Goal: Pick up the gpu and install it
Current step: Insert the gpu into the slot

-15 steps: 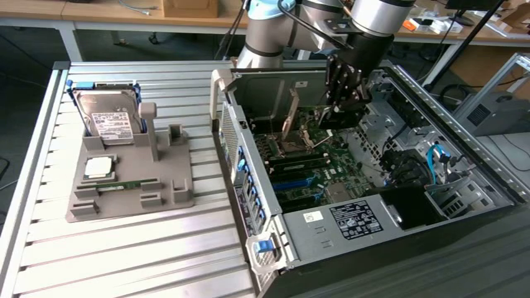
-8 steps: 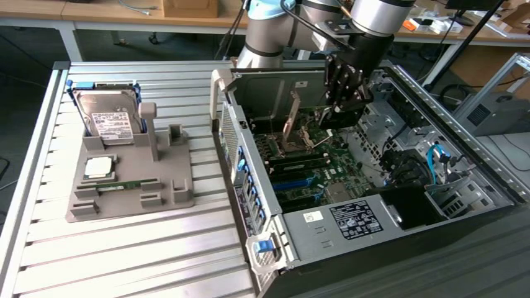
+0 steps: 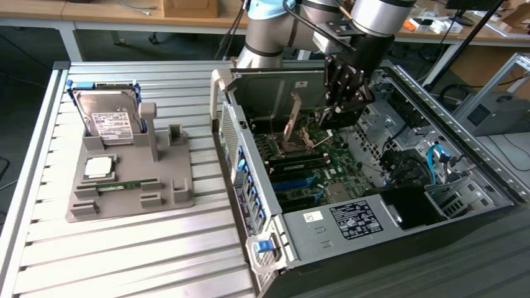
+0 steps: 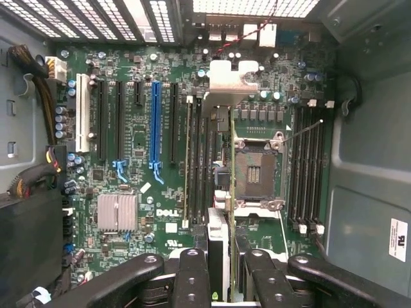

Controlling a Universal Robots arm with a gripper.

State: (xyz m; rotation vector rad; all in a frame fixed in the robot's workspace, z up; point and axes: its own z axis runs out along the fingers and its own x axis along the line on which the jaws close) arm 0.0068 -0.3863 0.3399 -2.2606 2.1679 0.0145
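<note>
GPU (image 4: pixel 221 250) first — seen edge-on in the wrist view, a thin upright card clamped between the black fingers (image 4: pixel 192 276) of the hand (image 4: pixel 225 282), its silver bracket (image 4: pixel 232 80) at the far end over the motherboard (image 4: pixel 128 173). The card hangs above the board beside the open CPU socket (image 4: pixel 253 172), apart from the blue slot (image 4: pixel 155 122) and the white slot (image 4: pixel 81 112); whether its edge touches any slot I cannot tell.

Sweeping the exterior view from its left with the computer case (image 3: pixel 331 230) as the landmark: well apart from the case, on the slatted desk (image 3: pixel 124 248), sits a grey holder tray (image 3: pixel 124 198). A silver hard drive (image 3: pixel 112 121) with a white label leans upright at its back, a CPU chip (image 3: pixel 99 166) lies flat in front of that, and a green RAM stick (image 3: pixel 124 184) lies nearer still.

Then the case itself — side panel off, motherboard (image 3: pixel 306 167) exposed. Above its opening the robot arm (image 3: pixel 373 18) reaches down, and the hand (image 3: pixel 344 93) is inside the case, clenched on the GPU (image 3: pixel 291 121), a tan strip standing upright over the board.
</note>
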